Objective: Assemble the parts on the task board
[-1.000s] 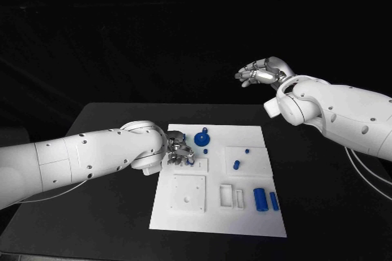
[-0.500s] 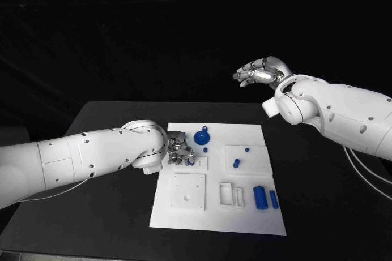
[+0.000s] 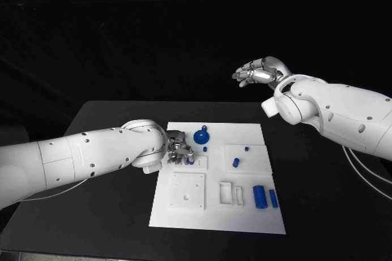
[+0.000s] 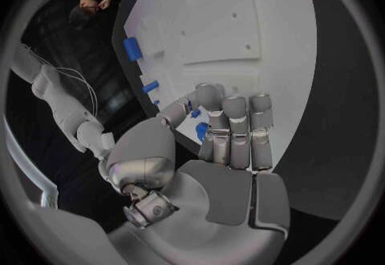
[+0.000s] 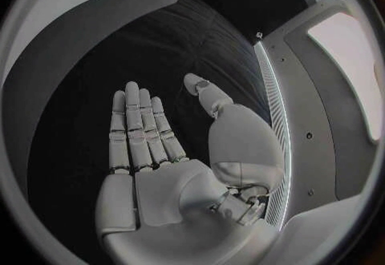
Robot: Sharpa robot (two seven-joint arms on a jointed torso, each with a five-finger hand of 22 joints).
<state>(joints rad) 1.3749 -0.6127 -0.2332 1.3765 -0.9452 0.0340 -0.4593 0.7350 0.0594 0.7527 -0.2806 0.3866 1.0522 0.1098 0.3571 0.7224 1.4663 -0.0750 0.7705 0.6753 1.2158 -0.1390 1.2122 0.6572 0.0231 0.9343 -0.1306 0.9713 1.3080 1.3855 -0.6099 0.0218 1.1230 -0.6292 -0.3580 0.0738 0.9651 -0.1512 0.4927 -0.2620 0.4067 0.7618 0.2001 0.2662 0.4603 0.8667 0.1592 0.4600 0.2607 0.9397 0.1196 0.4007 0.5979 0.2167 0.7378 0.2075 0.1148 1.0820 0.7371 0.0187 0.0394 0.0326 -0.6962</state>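
Note:
The white task board (image 3: 245, 221) lies mid-table. My left hand (image 3: 180, 150) rests low over the board's far left corner, fingers curled in. In the left wrist view its thumb and fingers (image 4: 233, 127) pinch a small blue part (image 4: 201, 129). A round blue disc part (image 3: 203, 138) sits just right of that hand. A small blue peg (image 3: 236, 163) stands in a raised square block. Two blue cylinders (image 3: 261, 199) lie near the board's right edge. My right hand (image 3: 259, 72) hangs high beyond the table's far edge, fingers together and gently curled, thumb apart (image 5: 140, 136), holding nothing.
Raised white blocks with holes and slots (image 3: 188, 193) take up the board's near left. Black table (image 3: 106, 227) surrounds the board on all sides. The board (image 4: 240, 21) curves past my left hand in the left wrist view.
My right hand has drifted slightly to the left in the air. The left hand has barely moved over the board's corner.

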